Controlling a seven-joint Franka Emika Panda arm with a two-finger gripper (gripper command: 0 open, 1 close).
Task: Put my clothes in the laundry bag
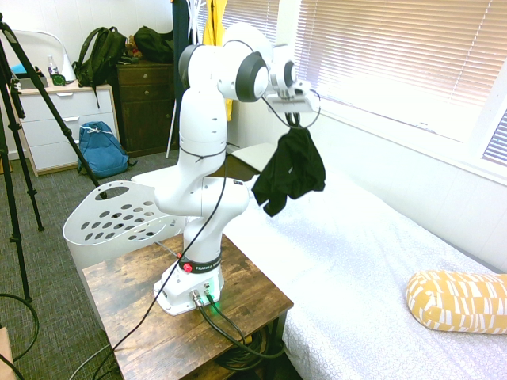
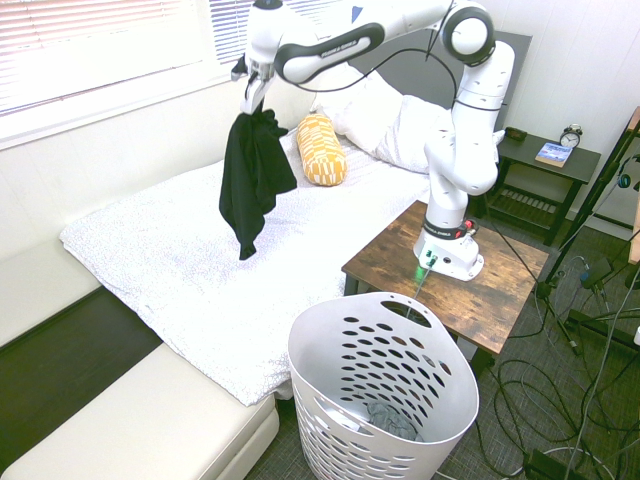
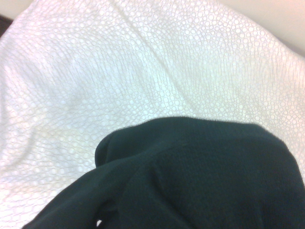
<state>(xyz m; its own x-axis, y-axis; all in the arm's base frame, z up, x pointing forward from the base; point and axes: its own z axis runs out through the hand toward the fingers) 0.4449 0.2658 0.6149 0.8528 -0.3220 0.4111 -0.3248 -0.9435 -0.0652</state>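
On my second exterior view the laundry bag [image 2: 385,395] stands on the floor at the near end of the wooden table [image 2: 500,290], and I can look down into it: something grey lies at the bottom. The first exterior view shows the same basket only from the side, left of the arm's base, with its oval holes and cut-out handle but nothing of its bottom. That view alone gives me the dresser, the blue backpack [image 1: 103,149] on the floor and the yellow jacket [image 1: 214,24] hanging at the far wall. The second alone shows the white pillows [image 2: 385,120] at the head of the bed. The yellow patterned cushion [image 1: 459,301] shows in both.

The arm reaches out high over the bed [image 2: 170,250], wrist tipped steeply downward. The gripper [image 2: 256,92] is clamped on the top of the clothes [image 2: 254,175], which hang free in the air, clear of the white cover. From the wrist camera I see only black fabric bunched close up, with the dotted cover beneath.
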